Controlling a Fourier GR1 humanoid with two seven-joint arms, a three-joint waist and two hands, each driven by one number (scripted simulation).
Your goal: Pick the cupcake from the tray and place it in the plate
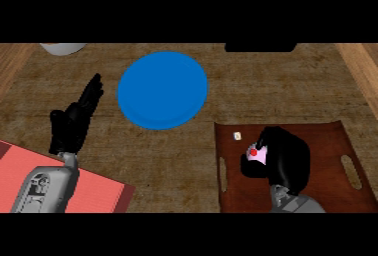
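Low at the frame's right, the right robot hand (284, 160) curled round the cupcake (257, 153) on the brown tray (325, 137), so the pick seemed underway, with a lift toward the blue plate (162, 90) upper-centre to come; the left robot hand (74, 120) rested spread.

No readable text, label, brand, number or sign anywhere. Only a tiny pale tag-like square (237, 135) lying on the dark brown rectangular tray (332, 135) at lower right of the frame, too small to tell whether anything is printed on it.
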